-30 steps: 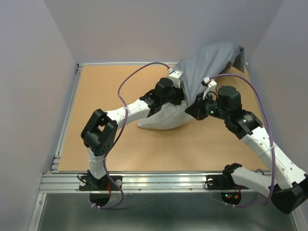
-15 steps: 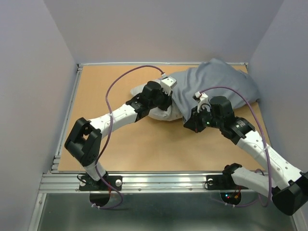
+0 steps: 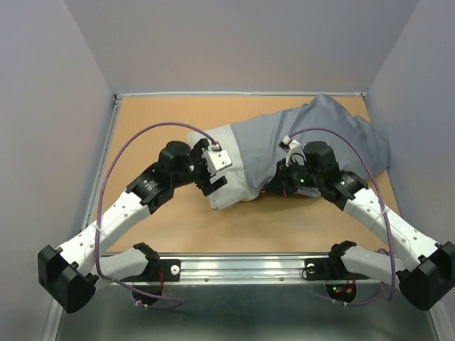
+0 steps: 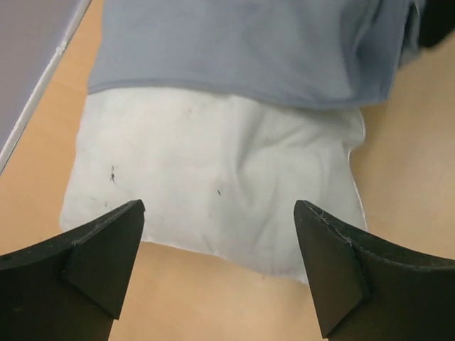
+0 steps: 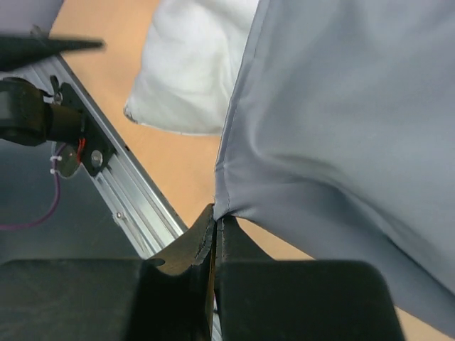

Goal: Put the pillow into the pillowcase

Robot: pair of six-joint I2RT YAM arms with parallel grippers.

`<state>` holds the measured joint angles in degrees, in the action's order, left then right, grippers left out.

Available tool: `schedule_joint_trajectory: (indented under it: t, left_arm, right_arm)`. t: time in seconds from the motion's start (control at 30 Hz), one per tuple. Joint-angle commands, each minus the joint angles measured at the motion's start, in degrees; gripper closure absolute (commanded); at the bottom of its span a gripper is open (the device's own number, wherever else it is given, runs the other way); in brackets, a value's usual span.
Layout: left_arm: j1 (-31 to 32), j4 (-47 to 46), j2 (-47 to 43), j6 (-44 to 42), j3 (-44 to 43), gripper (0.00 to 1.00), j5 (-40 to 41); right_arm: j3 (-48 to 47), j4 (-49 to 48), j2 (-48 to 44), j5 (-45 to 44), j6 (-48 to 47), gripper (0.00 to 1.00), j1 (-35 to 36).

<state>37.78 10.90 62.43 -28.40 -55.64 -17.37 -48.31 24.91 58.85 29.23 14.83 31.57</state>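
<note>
The off-white pillow (image 3: 226,170) lies on the table with its left end sticking out of the blue-grey pillowcase (image 3: 320,135), which covers the rest. My left gripper (image 3: 215,185) is open just off the pillow's bare end, holding nothing. In the left wrist view the pillow (image 4: 213,177) lies beyond and between the spread fingers (image 4: 99,249), with the pillowcase (image 4: 249,42) edge farther on. My right gripper (image 3: 274,186) is shut on the pillowcase's near hem. The right wrist view shows that gripper (image 5: 217,217) pinching the pillowcase (image 5: 341,128) hem beside the pillow (image 5: 192,71).
The wooden table (image 3: 163,128) is bordered by an aluminium rail (image 3: 234,263) at the near edge, also seen as the rail (image 5: 121,192) in the right wrist view. Grey walls enclose the left, back and right sides. The pillowcase bunches against the right wall.
The left gripper opened, let go and drew back to the left. Pillow and pillowcase came down from a raised heap to lie flat. The right gripper stayed shut on the hem and moved lower.
</note>
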Motion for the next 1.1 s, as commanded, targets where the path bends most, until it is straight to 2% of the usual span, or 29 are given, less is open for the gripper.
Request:
schedule_joint_trajectory:
  t: [0.0,0.13,0.3,0.37,0.47,0.53,0.6,0.63,0.7,0.77,0.8,0.83,0.93,0.97,1.07]
  left_arm:
    - [0.2,0.4,-6.6,-19.7,10.7,0.01,-2.1]
    - [0.2,0.9,-8.9,-24.6,13.2,0.01,-3.9]
    - [0.9,-3.1,-7.2,-22.5,11.2,0.01,-6.4]
    - [0.9,-3.3,-4.0,-20.6,7.8,0.03,-7.0]
    - [1.0,0.9,-0.9,-19.2,-1.5,0.08,-12.8]
    - [1.4,2.8,-0.2,-15.2,-7.4,0.09,-17.6]
    - [1.9,5.9,2.6,-7.8,-15.6,0.24,-21.6]
    - [1.9,6.5,4.0,-4.0,-18.3,0.45,-23.0]
    - [1.6,5.4,7.8,8.1,-22.9,0.67,-25.2]
    - [1.0,1.3,8.8,14.1,-21.4,0.82,-27.3]
    - [0.6,-0.7,8.7,16.9,-21.4,0.82,-27.1]
    - [-1.1,-2.6,8.2,22.2,-18.0,0.89,-27.2]
    - [-5.7,-6.0,8.1,27.6,-12.4,0.93,-25.4]
    - [-9.9,-6.5,7.7,30.8,-11.3,0.92,-24.2]
    - [-18.5,-6.8,6.7,34.9,-8.4,0.65,-21.5]
  right_arm:
    - [-10.4,-5.5,0.1,2.2,0.3,0.99,0.7]
    - [-17.4,-5.3,1.0,0.7,-1.3,0.99,0.7]
    - [-28.1,-5.0,2.8,-1.3,-1.2,0.99,0.7]
    - [-32.1,-5.1,3.8,-1.5,-1.3,1.0,0.8]
    - [-38.9,-4.7,5.8,-3.6,-1.6,0.99,0.7]
    - [-42.9,-4.7,7.1,-3.8,-1.6,0.99,0.7]
    - [-46.2,-4.7,8.4,-4.6,-1.0,1.0,0.7]
    - [-48.2,-4.7,9.0,-5.3,-1.2,0.99,0.7]
    - [-54.4,-4.8,11.7,-6.4,-1.9,0.99,0.7]
    - [-57.0,-5.0,14.6,-5.9,-4.9,0.99,0.7]
    - [-56.3,-5.4,15.2,-6.0,-6.1,0.99,0.7]
    - [-54.7,-6.2,15.8,-5.2,-8.3,0.99,0.7]
    - [-46.9,-11.2,18.6,-4.4,-9.5,0.99,0.7]
    - [-45.5,-13.4,19.8,-3.6,-9.7,1.0,0.7]
    - [-41.2,-16.0,25.4,-4.4,-8.3,1.0,0.7]
